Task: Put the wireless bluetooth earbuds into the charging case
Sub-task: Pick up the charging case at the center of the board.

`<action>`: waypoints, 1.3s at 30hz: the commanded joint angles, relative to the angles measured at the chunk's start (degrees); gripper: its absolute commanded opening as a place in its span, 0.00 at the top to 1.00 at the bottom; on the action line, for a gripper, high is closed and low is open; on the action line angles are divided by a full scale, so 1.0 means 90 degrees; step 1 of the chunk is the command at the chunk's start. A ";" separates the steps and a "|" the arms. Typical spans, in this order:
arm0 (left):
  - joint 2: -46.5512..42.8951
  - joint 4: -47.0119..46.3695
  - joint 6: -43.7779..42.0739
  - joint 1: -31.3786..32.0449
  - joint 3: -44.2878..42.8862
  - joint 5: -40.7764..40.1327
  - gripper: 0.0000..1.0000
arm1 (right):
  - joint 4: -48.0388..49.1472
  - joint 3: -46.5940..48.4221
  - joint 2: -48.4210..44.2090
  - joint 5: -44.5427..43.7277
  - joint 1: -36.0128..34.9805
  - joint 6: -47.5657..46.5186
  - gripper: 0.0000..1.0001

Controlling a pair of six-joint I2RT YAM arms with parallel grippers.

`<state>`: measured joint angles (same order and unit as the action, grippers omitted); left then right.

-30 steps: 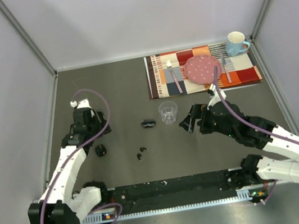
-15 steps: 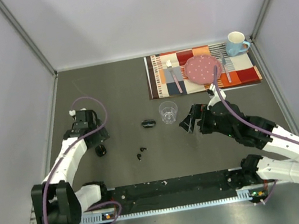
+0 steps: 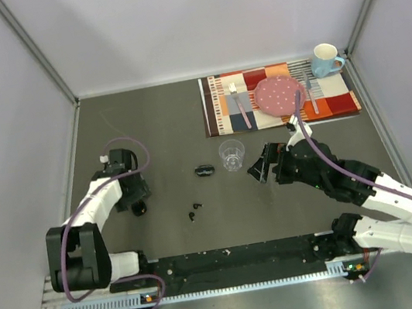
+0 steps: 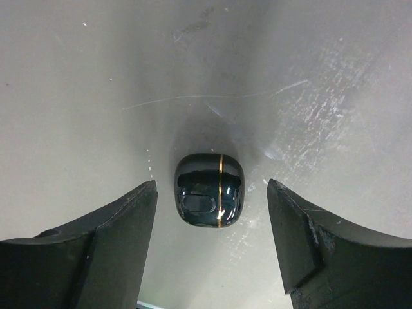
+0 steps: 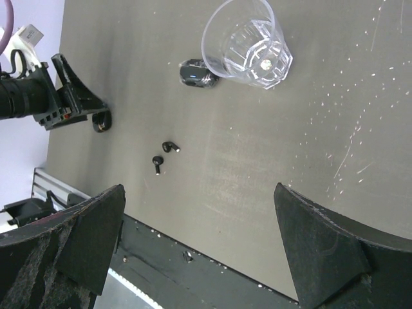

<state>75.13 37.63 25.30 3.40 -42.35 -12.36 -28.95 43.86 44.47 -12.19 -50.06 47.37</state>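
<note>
A glossy black charging case with a thin gold seam lies shut on the table, between the tips of my left gripper. The jaws are open and touch neither side of it. From above, that left gripper hangs over the case at the left. Two tiny black earbuds lie loose at mid-table, also seen as earbuds in the right wrist view. A second black case rests beside a clear plastic cup. My right gripper hovers open and empty just right of the cup.
A striped placemat at the back right carries a pink plate, a fork and more cutlery. A light blue mug stands at its far corner. A black rail runs along the near edge. Grey walls enclose the table.
My left gripper has come down and toward the near side until its jaws straddle the left case. The right arm, cup and earbuds have not moved.
</note>
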 commanded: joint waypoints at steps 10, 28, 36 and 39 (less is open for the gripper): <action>0.0577 0.0106 -0.0155 -0.0055 -0.0461 0.0241 0.37 | 0.0141 -0.0029 -0.0097 -0.0033 0.0104 -0.0039 0.01; 0.0490 0.0106 -0.0535 -0.0055 -0.0500 0.1110 0.30 | 0.0150 -0.0058 -0.0088 0.0036 0.0143 -0.0059 0.01; 0.0685 0.0224 -0.0497 -0.0046 -0.0539 0.1061 0.44 | 0.0150 -0.0039 -0.0068 0.0045 0.0152 -0.0049 0.01; 0.0656 0.0214 -0.0496 -0.0046 -0.0519 0.1090 0.45 | 0.0150 -0.0029 -0.0068 0.0055 0.0172 -0.0049 0.01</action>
<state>80.93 39.11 21.04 3.14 -45.25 -3.40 -28.95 43.48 44.23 -12.10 -49.32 47.33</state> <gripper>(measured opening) 0.554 0.987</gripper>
